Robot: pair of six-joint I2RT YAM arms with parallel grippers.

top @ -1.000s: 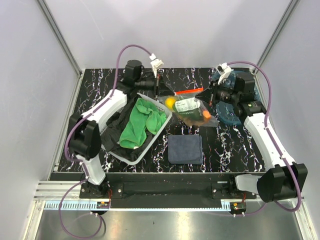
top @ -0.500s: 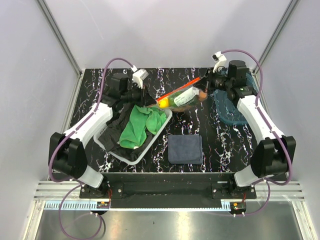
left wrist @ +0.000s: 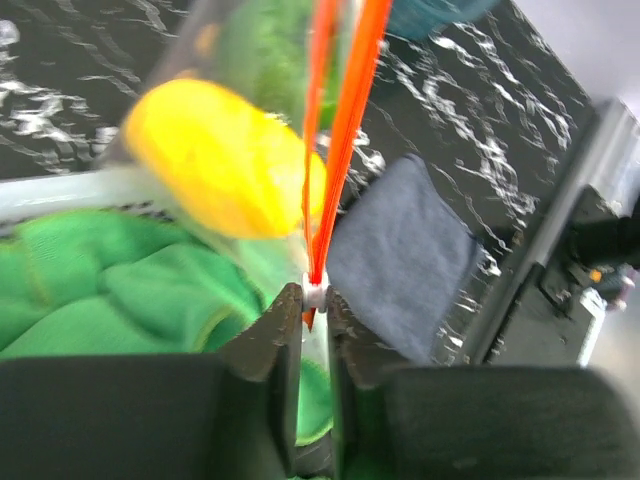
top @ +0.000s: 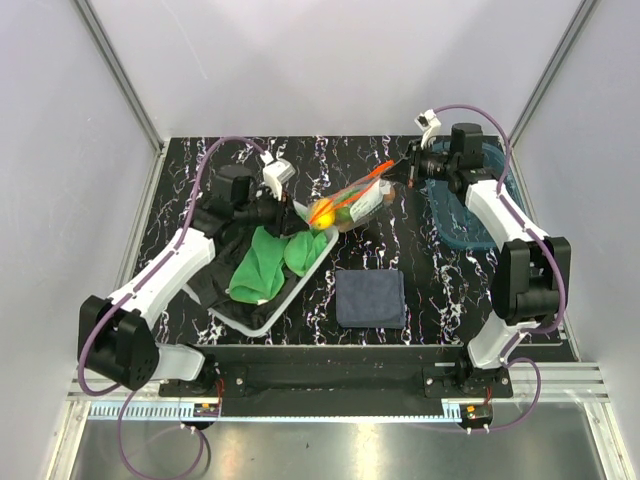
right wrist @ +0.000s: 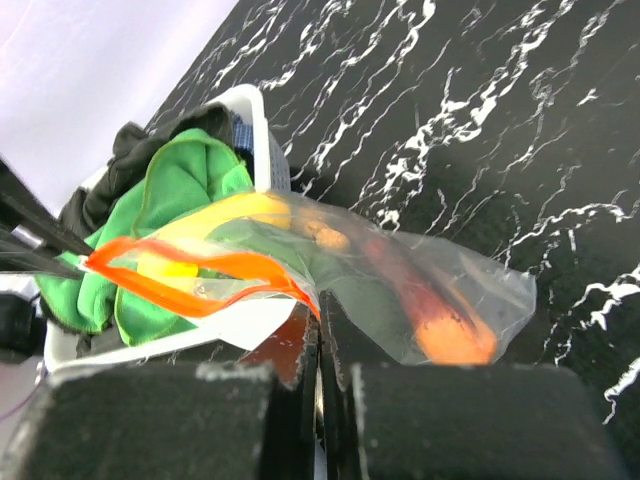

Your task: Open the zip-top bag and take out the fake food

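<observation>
Zip-top bag (top: pixel 355 200) hangs in mid-air, strung btwn both grippers. L gripper (left wrist: pixel 315 295) is pinched on one end of zip strip (right wrist: pixel 200 270), R gripper (right wrist: pixel 318 300) clamped on the other. Long axis runs gripper to gripper. Fake food (top: pixel 325 212) sits inside, mostly toward L end, so L's nearer.

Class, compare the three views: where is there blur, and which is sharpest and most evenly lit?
Left wrist view: the yellow toy and red strip are blurred, the left gripper dark and soft. Right wrist view: the bag is fairly sharp, the right gripper near the lens out of focus. Top view: sharpest, evenly lit, soft shadows on the table.
</observation>
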